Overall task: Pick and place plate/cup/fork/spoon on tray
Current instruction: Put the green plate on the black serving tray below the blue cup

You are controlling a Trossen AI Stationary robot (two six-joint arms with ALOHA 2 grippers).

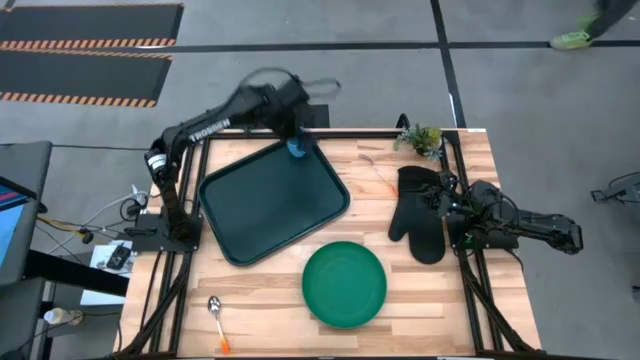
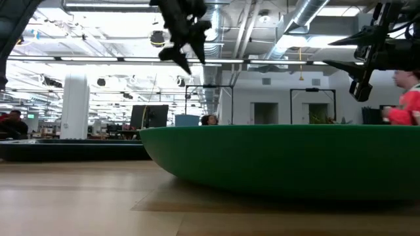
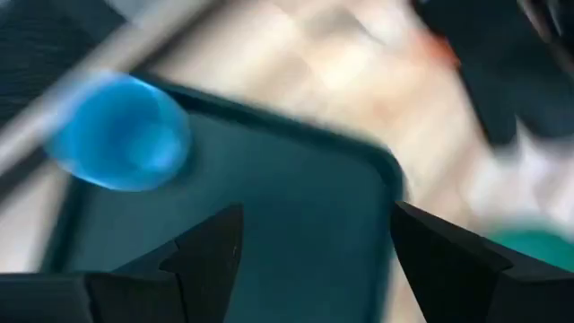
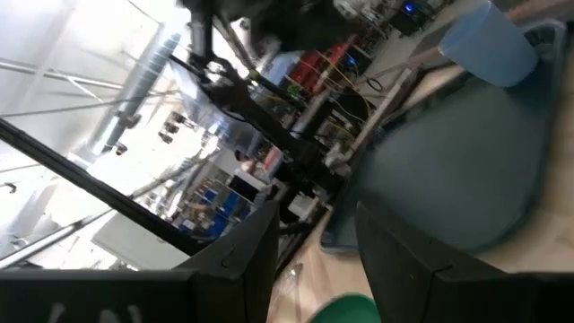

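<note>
Blurred cup (left wrist view), fork indistinct

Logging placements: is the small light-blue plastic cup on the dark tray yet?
Yes: the cup sits inside the tray's far corner; the open left gripper has released it.

The only lettering I can make out is the white word "TROSSEN", running along the dark upper link of the left arm in the high view. Nothing else legible shows: no label on the tray, none on the plate, none on the right arm, and the screens and fittings in the room behind are too small to read.
</note>
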